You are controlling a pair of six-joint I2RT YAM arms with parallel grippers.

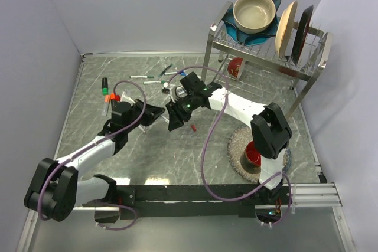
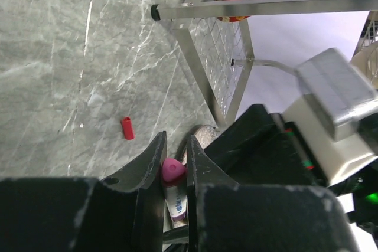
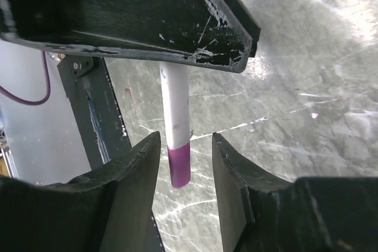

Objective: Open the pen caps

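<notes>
L arm's left gripper (image 2: 175, 146) is clamped narrow on a marker (image 3: 176, 104), white barrel; grip sits right at the tail end, pink plug (image 2: 173, 169) showing between the fingers; barrel sticks out toward the R arm.
Right gripper (image 3: 186, 140) is spread, one finger each side of the pink cap (image 3: 179, 166) at the marker's far end; gap visible both sides, so nothing is gripped on that side yet.
Top view: both grippers nose to nose mid-table, close together above the marble top (image 1: 147, 151).
One red cap (image 1: 192, 128) lies loose on the table just beside the right gripper, no pen on it; more markers (image 1: 142, 77) lie toward the back, some close to the arms; can't tell from here which have caps on.
Step, as I judge it: R closes on the pink cap, then the arms pull apart; task looks early, most pens untouched.

Risks:
- L holds the marker by its very tail, long lever; any sideways push from R fingers could pivot it or slide it out
- if R closes unevenly, one finger hits first and shoves the cap off-line
- if R bites partly on the barrel, not just the cap, pull won't separate them; marker gets dragged out of L instead
- cap may pop off hard and roll toward the dish rack (image 1: 269, 51)
- grippers very near each other; a small misalignment could knock them together
</notes>
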